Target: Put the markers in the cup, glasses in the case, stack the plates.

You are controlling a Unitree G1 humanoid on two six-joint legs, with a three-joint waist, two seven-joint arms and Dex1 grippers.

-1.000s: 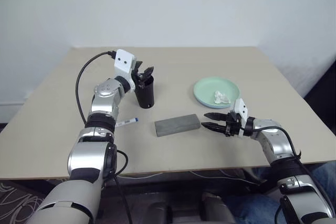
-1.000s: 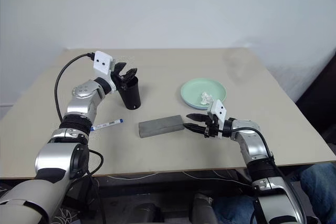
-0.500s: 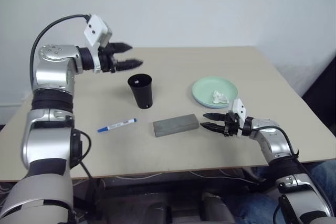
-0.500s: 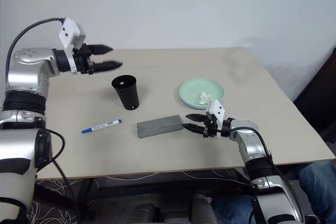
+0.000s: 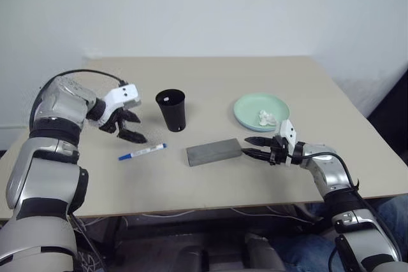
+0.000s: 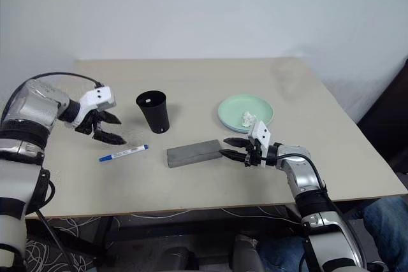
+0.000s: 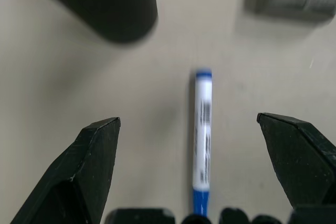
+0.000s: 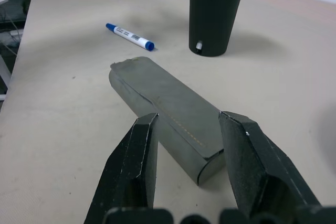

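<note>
Your marker (image 5: 143,151) lay on the tabletop near its left edge, not yet in the cup (image 5: 171,110). The left end effector (image 5: 125,127) hovered spread above it; the right end effector (image 5: 252,146) straddled the case (image 5: 214,151) end, part-open (ungripped).

Matt black plastic cup (image 5: 172,110), smooth beige table (image 5: 210,81)

The left gripper (image 5: 125,127) leaves the rim of the cup (image 5: 172,110), swings up and out, then drops low over the marker (image 5: 142,152) on the counter — jaws now spread wide.
</note>
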